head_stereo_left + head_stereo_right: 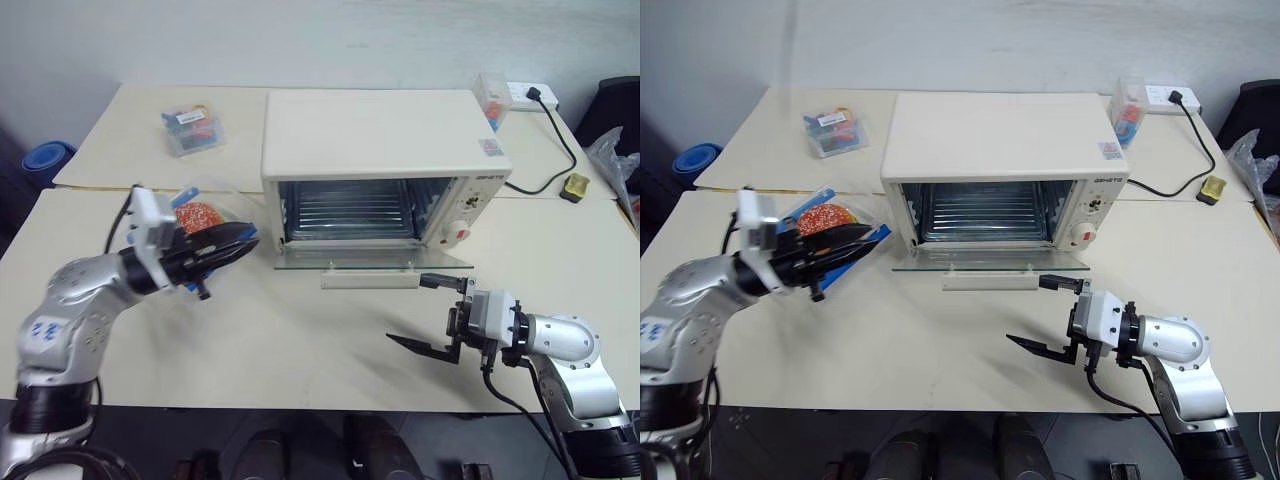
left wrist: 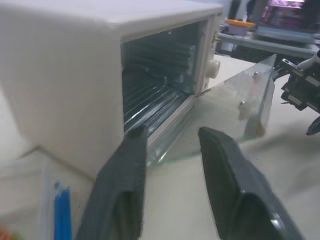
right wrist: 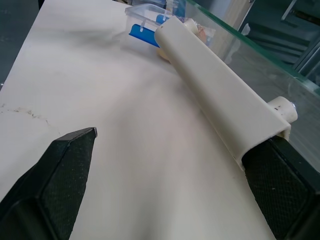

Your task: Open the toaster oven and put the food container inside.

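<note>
Clear plastic food container (image 1: 205, 222) at far left, on the pale counter (image 1: 300, 340), under the empty left gripper (image 1: 240, 243), black fingers (image 1: 222, 238) above its lid, burger and a blue clip showing beneath; gripper aimed toward the oven mouth. Behind, on the rear counter, a smaller clear box (image 1: 192, 131) of colourful bits. In the middle, cream-white toaster oven (image 1: 380, 150) with glass door (image 1: 375, 257) folded partly down, white bar handle (image 1: 368, 282) at its front edge, wire rack (image 1: 350, 212) bare inside, white knob (image 1: 461, 233) with a red mark on the right panel. Further right, right gripper (image 1: 428, 312) low above the counter just in front of the door, jaws spread wide, holding nothing, one finger close to the handle's end. Far right, black cable (image 1: 553, 150) running to a wall socket
</note>
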You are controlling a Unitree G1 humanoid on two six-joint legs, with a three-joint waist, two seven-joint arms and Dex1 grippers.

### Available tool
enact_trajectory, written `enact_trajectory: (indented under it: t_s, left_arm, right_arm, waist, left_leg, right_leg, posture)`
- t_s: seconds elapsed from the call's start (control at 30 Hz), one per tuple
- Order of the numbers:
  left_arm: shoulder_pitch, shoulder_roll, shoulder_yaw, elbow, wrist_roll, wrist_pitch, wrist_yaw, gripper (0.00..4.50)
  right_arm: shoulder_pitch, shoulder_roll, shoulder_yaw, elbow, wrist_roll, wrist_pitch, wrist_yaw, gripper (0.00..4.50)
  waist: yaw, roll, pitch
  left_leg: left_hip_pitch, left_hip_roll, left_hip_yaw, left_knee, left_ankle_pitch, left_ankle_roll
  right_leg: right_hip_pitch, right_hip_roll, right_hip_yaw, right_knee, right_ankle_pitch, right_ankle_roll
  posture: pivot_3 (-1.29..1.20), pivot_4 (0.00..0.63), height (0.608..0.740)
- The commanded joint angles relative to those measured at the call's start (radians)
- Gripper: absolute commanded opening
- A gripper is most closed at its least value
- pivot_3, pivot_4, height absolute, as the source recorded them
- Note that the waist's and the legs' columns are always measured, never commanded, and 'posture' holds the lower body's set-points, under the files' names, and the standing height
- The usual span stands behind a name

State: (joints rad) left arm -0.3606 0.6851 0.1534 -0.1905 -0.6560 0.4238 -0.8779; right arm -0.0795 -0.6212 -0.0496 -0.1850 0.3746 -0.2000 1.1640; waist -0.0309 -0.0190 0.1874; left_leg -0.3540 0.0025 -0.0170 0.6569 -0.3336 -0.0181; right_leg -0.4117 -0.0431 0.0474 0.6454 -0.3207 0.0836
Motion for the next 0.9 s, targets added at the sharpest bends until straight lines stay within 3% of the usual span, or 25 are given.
enact_trajectory:
  t_s: [0.03, 0.3, 0.53, 0.7, 0.83, 0.9]
  left_arm:
    - [-0.064, -0.041, -0.070, 0.062, 0.085, -0.054, -0.005, 0.14]
    - [-0.075, -0.066, -0.180, 0.067, 0.131, -0.065, -0.125, 0.03]
    - [-0.045, -0.108, -0.259, 0.081, 0.284, -0.129, -0.067, 0.03]
    - [0.005, -0.146, -0.294, 0.080, 0.381, -0.212, -0.009, 0.03]
    - [0.063, -0.176, -0.240, 0.021, 0.338, -0.216, 0.018, 0.03]
    - [0.114, -0.193, -0.146, -0.054, 0.272, -0.239, 0.049, 0.41]
  right_arm:
    - [0.013, -0.010, -0.015, -0.014, 0.001, -0.033, -0.010, 4.50]
    - [0.187, -0.008, -0.185, 0.010, 0.046, -0.019, -0.128, 4.50]
    - [0.328, -0.004, -0.347, 0.046, 0.056, -0.129, -0.150, 4.50]
    - [0.318, -0.024, -0.337, -0.026, 0.108, -0.065, -0.146, 4.50]
    - [0.261, -0.026, -0.294, -0.062, 0.135, -0.017, -0.141, 4.50]
    - [0.209, -0.034, -0.253, -0.084, 0.159, 0.038, -0.131, 4.50]
  waist:
    - [0.001, 0.000, 0.000]
    - [0.008, 0.000, 0.000]
    - [0.016, 0.000, 0.000]
    - [0.002, 0.000, 0.000]
    - [0.003, 0.000, 0.000]
    - [0.004, 0.000, 0.000]
  left_leg:
    - [0.000, 0.000, 0.000, 0.000, 0.000, 0.000]
    - [-0.001, 0.000, -0.001, 0.004, 0.000, 0.000]
    - [0.000, -0.001, 0.000, 0.005, 0.000, 0.002]
    - [0.001, 0.000, 0.001, 0.005, 0.000, 0.002]
    - [0.000, 0.000, 0.001, 0.005, 0.000, 0.002]
    - [0.000, 0.000, 0.000, 0.005, 0.000, 0.002]
  right_leg:
    - [0.000, 0.000, 0.000, 0.000, 0.000, 0.000]
    - [0.001, -0.001, 0.000, 0.000, 0.000, 0.001]
    - [0.002, -0.001, 0.001, 0.001, 0.001, 0.002]
    - [0.002, 0.001, 0.003, 0.002, 0.001, 0.002]
    - [0.002, 0.000, 0.003, 0.002, 0.001, 0.002]
    - [0.002, 0.000, 0.003, 0.002, 0.001, 0.002]
  posture:
    - [0.00, 0.150, 0.740]
    - [0.00, 0.150, 0.740]
    - [0.00, 0.150, 0.740]
    - [0.00, 0.150, 0.740]
    - [0.00, 0.150, 0.740]
    - [0.00, 0.150, 0.740]
